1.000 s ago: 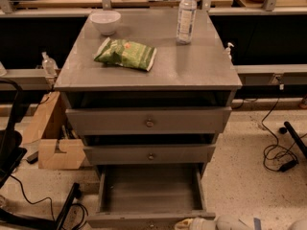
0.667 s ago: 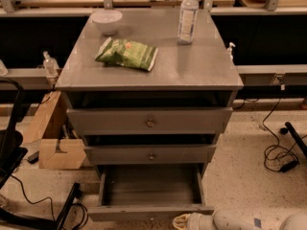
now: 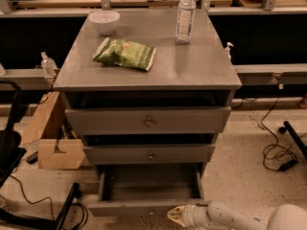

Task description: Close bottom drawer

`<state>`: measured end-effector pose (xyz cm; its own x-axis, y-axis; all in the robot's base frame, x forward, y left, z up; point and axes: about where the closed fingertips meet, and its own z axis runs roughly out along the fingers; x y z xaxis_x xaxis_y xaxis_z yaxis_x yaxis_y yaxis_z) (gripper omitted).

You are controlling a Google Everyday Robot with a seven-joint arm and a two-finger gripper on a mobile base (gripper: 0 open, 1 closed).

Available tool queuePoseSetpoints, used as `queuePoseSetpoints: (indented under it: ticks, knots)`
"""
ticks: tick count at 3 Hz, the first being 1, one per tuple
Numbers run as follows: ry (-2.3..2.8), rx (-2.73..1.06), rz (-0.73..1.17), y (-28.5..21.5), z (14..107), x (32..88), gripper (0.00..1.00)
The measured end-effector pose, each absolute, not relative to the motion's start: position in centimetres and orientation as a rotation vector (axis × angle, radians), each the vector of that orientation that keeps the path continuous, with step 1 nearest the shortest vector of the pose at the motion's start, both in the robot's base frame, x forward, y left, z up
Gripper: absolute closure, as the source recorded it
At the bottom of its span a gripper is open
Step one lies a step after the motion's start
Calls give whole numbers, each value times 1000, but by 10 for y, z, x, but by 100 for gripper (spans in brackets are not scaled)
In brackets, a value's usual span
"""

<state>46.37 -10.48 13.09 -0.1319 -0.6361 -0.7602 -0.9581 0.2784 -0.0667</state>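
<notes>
At the bottom centre of the frame, the bottom drawer (image 3: 139, 208) stands pulled well out from the grey table (image 3: 201, 73). Its long tray is in view, and its narrow front panel lies nearest the lower edge. My hand (image 3: 175, 216) sits low, just right of the middle of that front panel and very close to it. I cannot tell whether it touches the panel, but it is closed. The white arm (image 3: 230, 219) runs off from it toward the lower right corner.

Above the drawer I see the middle drawer (image 3: 120, 155) and the top drawer (image 3: 110, 121), each with a small round knob at its centre. On the table top lie a green snack bag (image 3: 125, 54), a white bowl (image 3: 104, 21) at the upper left and a water bottle (image 3: 186, 14) standing upright at the upper right. A cardboard box (image 3: 60, 152) sits on the floor at the left.
</notes>
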Motion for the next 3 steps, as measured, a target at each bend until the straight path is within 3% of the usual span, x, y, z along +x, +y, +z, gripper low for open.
queuePoseSetpoints:
  ticks: [3]
  knots:
    - [1831, -1449, 580, -89, 134, 491, 100]
